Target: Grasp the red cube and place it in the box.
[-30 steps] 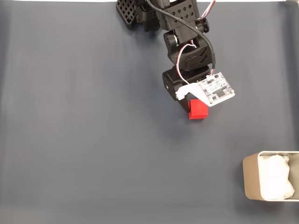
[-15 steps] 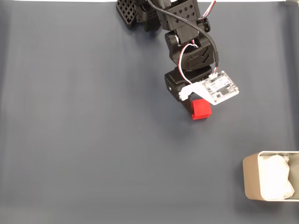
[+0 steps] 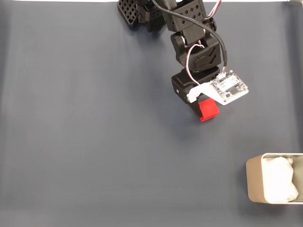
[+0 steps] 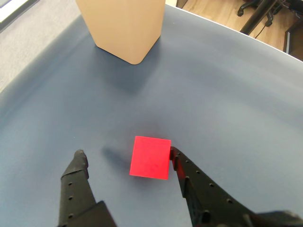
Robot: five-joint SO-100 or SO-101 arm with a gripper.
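The red cube (image 3: 208, 109) lies on the dark grey mat just below the arm's wrist in the fixed view. In the wrist view the red cube (image 4: 150, 157) sits between the black fingers of my gripper (image 4: 126, 153). The right finger touches the cube's side. The left finger stands well apart from it, so the gripper is open. In the fixed view my gripper (image 3: 204, 113) is mostly hidden under the white camera board. The beige box (image 3: 251, 184) with white padding stands at the lower right; in the wrist view the box (image 4: 123, 23) is ahead at the upper left.
The arm's black base (image 3: 142, 12) stands at the top edge of the mat in the fixed view. The wrist view shows the mat's rim, with wooden floor and chair legs (image 4: 258, 14) beyond it at the upper right.
The gripper and wrist have swung slightly to the right in the fixed view. The red cube has shifted right with them and turned a little.
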